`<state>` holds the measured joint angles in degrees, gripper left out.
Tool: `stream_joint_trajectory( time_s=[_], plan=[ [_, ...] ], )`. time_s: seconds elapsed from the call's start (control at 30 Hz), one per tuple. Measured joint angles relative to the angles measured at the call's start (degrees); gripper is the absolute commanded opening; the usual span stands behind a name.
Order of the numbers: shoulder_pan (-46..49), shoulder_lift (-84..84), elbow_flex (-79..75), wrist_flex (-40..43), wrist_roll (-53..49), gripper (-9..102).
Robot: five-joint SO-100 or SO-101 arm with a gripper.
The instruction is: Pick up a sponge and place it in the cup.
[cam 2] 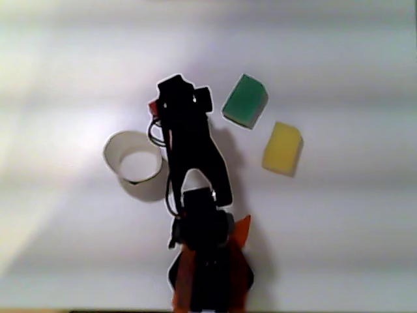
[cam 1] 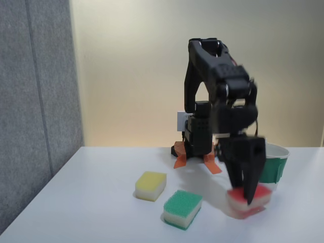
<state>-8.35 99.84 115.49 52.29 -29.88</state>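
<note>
Arm: the black five-joint robot arm (cam 1: 215, 91) stood on orange clamps at the back of the white table (cam 1: 91, 202) in the fixed view, bent forward and down; it was motion-blurred there.
Gripper: the black two-finger gripper (cam 1: 243, 195) pointed down at the front right part of the table in the fixed view, one finger on each side of the sponge. In the other view, looking down from above, the gripper head (cam 2: 176, 104) covered most of what lay under it.
Fingers: set narrow, closed against the sponge's two sides; blur left it unclear whether the sponge rested on the table or sat just above it.
Sponge: the red-topped rectangular sponge with a white foam layer (cam 1: 248, 202) lay between the fingers near the table's front right, just in front of the cup. From above, a sliver of red (cam 2: 153, 107) showed at the gripper's left edge.
Cup: the short, wide white paper cup with a dark green band (cam 1: 276, 164) stood upright behind the sponge near the right edge in the fixed view; from above its rim (cam 2: 112, 153) sat just left of the arm.
Green sponge: a green-topped sponge with a pale foam base (cam 1: 183, 208) (cam 2: 245, 100) lay near the front edge in the fixed view, left of the gripper.
Yellow sponge: a yellow rectangular sponge (cam 1: 151, 185) (cam 2: 282, 148) lay just beside the green one, further left and back in the fixed view.
</note>
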Motion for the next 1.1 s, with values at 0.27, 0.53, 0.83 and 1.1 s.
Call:
stream_joint_trajectory(
  time_s=[0.27, 0.53, 0.83, 1.1],
  plan=[
    [1.1, 0.4, -20.9, 24.0, 0.8, 0],
    [-1.7, 2.7, -29.1, 34.0, 7.9, 0],
    [-10.3, 9.4, -24.9, 35.8, 21.1, 0],
    [-16.3, 14.8, -12.1, 29.1, 29.5, 0]
  ],
)
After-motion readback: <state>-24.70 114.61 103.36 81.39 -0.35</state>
